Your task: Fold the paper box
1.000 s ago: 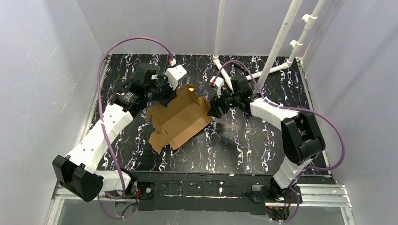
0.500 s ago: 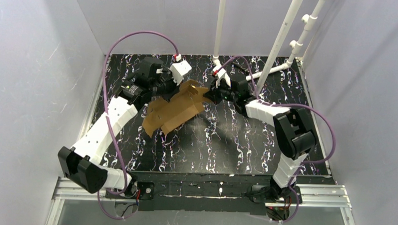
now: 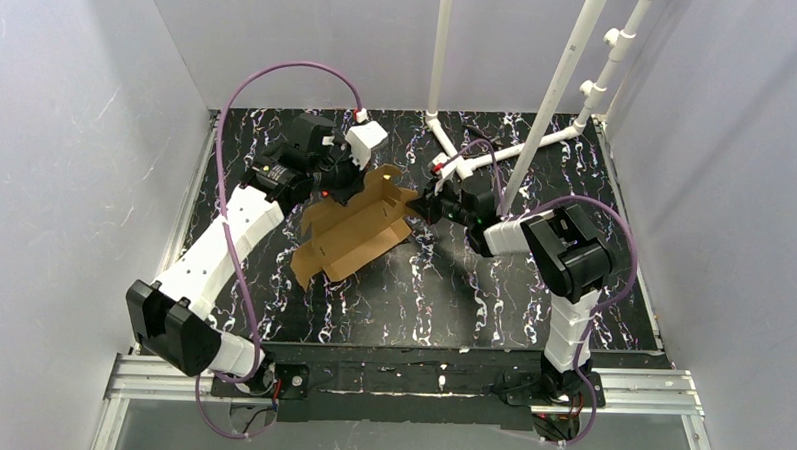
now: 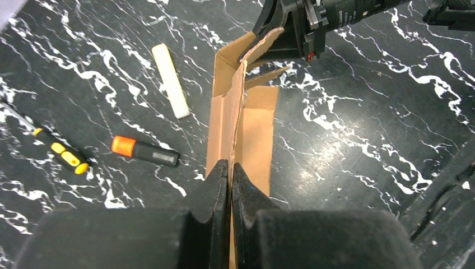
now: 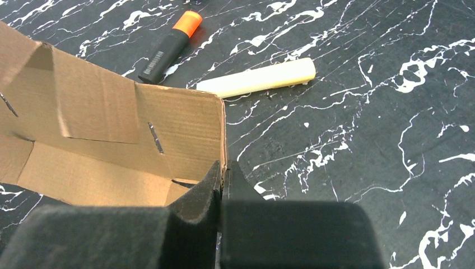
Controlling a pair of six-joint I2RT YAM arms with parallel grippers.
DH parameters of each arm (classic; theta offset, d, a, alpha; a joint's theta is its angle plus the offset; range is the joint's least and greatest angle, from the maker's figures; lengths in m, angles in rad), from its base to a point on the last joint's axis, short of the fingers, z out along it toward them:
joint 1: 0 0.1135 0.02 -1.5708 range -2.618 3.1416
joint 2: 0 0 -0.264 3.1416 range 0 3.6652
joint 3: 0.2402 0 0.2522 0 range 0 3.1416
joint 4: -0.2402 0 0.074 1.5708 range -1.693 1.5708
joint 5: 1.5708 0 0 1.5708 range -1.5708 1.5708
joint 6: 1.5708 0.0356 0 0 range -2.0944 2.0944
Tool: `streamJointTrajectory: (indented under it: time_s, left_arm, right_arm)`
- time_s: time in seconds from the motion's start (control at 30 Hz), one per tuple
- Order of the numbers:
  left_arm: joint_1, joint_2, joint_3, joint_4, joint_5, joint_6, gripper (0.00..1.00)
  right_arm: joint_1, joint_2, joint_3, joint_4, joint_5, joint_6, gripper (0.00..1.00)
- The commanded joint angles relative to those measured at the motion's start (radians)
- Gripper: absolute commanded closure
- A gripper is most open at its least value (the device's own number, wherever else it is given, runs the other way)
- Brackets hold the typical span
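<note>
Black table (image 3: 492, 288) with white marbling is sitting between pale grey walls (image 3: 78, 124); white pipes (image 3: 565, 71) are rising at the far side. Paper box (image 3: 354, 228), brown corrugated cardboard, half-erected, is held up, tilted, left of centre toward the far edge, long axis running near-left to far-right. Left gripper (image 4: 231, 168) is pinching a raised panel edge. Right gripper (image 5: 222, 168) is pinching the far-right wall's edge. Slits and creased flaps are showing inside. An orange-capped black marker (image 4: 144, 151) and a pale stick (image 4: 171, 80) are lying beside it.

The paper box (image 3: 359, 234) is brown, the table (image 3: 452, 297) black (white-veined), the marker (image 4: 144, 151) black with orange.
</note>
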Motion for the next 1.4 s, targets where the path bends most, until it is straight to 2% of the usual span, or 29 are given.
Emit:
streamJointTrajectory:
  time_s: [0.0, 0.23, 0.6, 0.7, 0.93, 1.1, 1.27, 1.37]
  left_arm:
    - [-0.006, -0.054, -0.048, 0.011, 0.046, -0.065, 1.00]
    - [-0.008, -0.081, -0.093, 0.018, 0.091, -0.096, 1.00]
    - [-0.012, -0.110, -0.183, 0.051, 0.126, -0.181, 1.00]
    - [-0.012, -0.110, -0.188, 0.056, 0.116, -0.228, 1.00]
    - [-0.012, -0.116, -0.226, 0.080, 0.082, -0.279, 1.00]
    - [-0.012, -0.114, -0.238, 0.089, 0.083, -0.305, 1.00]
    - [-0.013, -0.128, -0.255, 0.111, 0.085, -0.318, 1.00]
    - [-0.012, -0.128, -0.249, 0.111, 0.083, -0.310, 1.00]
  right_arm:
    - [0.005, -0.044, -0.063, 0.210, 0.043, -0.016, 0.99]
    - [0.023, -0.074, -0.170, 0.307, 0.061, -0.055, 0.99]
    - [0.066, -0.119, -0.233, 0.261, 0.070, -0.134, 0.99]
    - [0.067, -0.124, -0.247, 0.254, 0.060, -0.136, 0.96]
    - [0.068, -0.150, -0.270, 0.231, 0.023, -0.150, 0.82]
    - [0.068, -0.162, -0.276, 0.208, -0.021, -0.147, 0.79]
    - [0.068, -0.162, -0.277, 0.178, -0.028, -0.158, 0.82]
    - [0.068, -0.163, -0.257, 0.139, 0.013, -0.173, 0.93]
